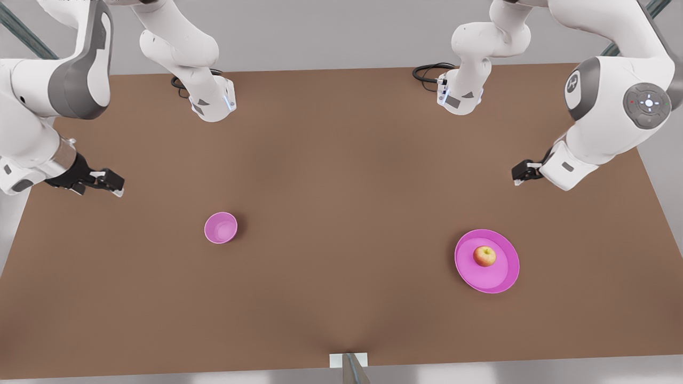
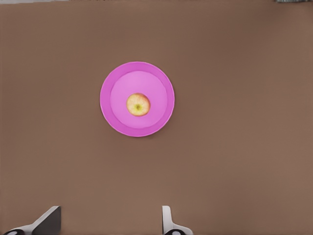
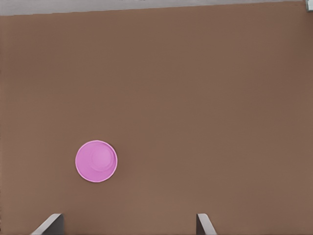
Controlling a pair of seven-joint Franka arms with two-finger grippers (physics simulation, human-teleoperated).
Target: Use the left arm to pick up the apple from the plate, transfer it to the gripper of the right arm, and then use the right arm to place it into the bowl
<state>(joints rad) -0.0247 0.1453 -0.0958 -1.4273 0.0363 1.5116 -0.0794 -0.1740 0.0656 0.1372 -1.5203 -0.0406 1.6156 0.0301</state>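
Apple (image 1: pixel 484 256): sat at the middle of the plate, untouched by either end effector; in the left wrist view (image 2: pixel 138 104) it lay stem-side up, red-orange at the edge and yellow toward the centre.
Plate (image 1: pixel 504 277): lay flat on the desk toward the front view's right, wide and shallow, magenta-pink; in the left wrist view (image 2: pixel 161 81) it lay well apart from the fingertips.
Bowl (image 1: pixel 221 228): stood on the desk toward the front view's left, well apart from the plate, small and pink; in the right wrist view (image 3: pixel 96 161) nothing lay inside it.
Left end effector (image 1: pixel 520 176): hung above the desk at the front view's right, beyond the plate and off to its side, holding nothing. In the left wrist view (image 2: pixel 110 223) its two pale fingertips stood wide apart with bare desk between them.
Right end effector (image 1: pixel 109 184): hung above the desk at the front view's left edge, well apart from the bowl, holding nothing. In the right wrist view (image 3: pixel 129 225) its fingertips were spread wide with only desk between them.
Desk (image 1: pixel 341 160): plain brown surface carrying the plate and the bowl, with both arm bases mounted along its far edge.
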